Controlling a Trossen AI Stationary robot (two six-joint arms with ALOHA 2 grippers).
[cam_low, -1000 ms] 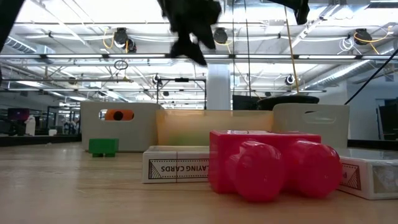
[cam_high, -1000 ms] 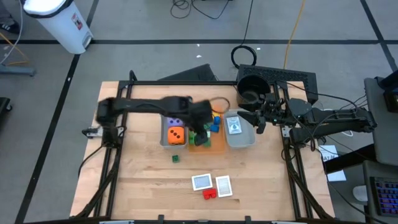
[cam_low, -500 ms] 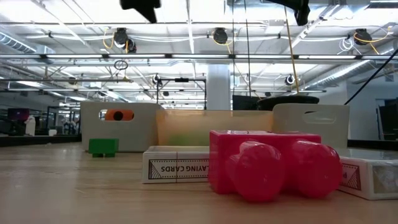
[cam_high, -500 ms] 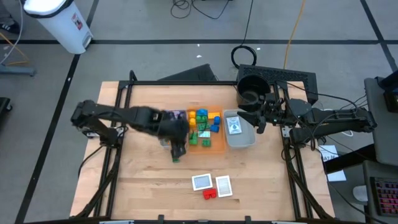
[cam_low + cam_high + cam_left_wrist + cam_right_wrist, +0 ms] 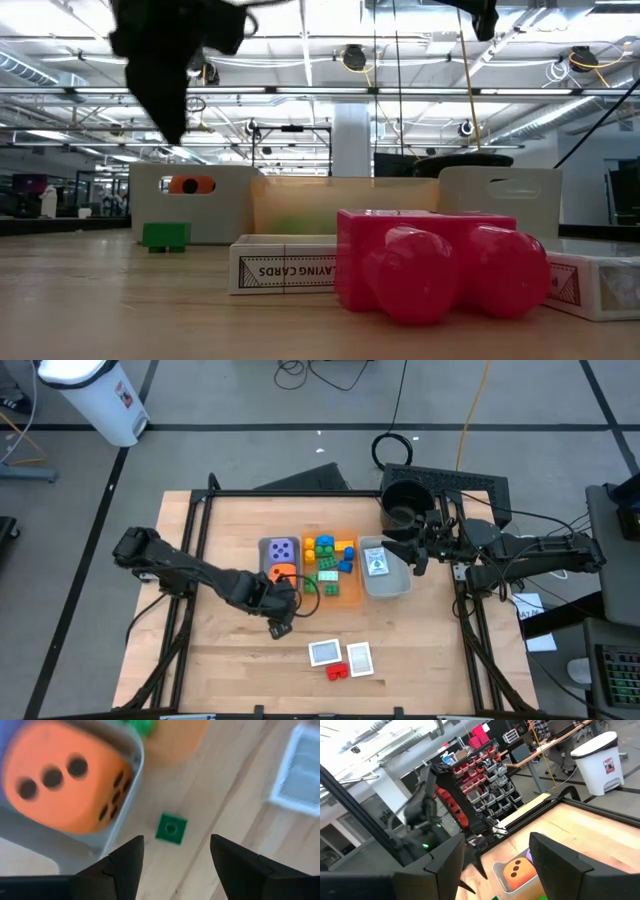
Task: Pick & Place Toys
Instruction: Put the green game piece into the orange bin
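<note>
A small green brick (image 5: 171, 828) lies flat on the bare wood just beside the grey tray (image 5: 60, 851) that holds the orange die (image 5: 60, 780). My left gripper (image 5: 172, 862) hangs open above the brick and points steeply down, with one finger to each side and touching nothing. In the high view this gripper (image 5: 280, 626) hides the brick. The low view shows the brick (image 5: 166, 236) on the table with the gripper (image 5: 170, 110) well above it. My right gripper (image 5: 502, 870) waits open and level over the table's far right (image 5: 412, 555).
A purple die (image 5: 283, 549) shares the grey tray with the orange one. An orange tray (image 5: 350, 598) holds several coloured bricks, and a second grey tray (image 5: 395, 588) holds a card pack. Two card packs (image 5: 324, 652) (image 5: 359, 658) and a red brick (image 5: 337, 671) lie near the front edge. A black bucket (image 5: 403, 505) stands at the far right.
My left gripper has swung from above the orange tray toward the table's near edge and a little left, sinking as it went. It now hangs over the green brick. The brick, the trays and my right arm have kept still.
</note>
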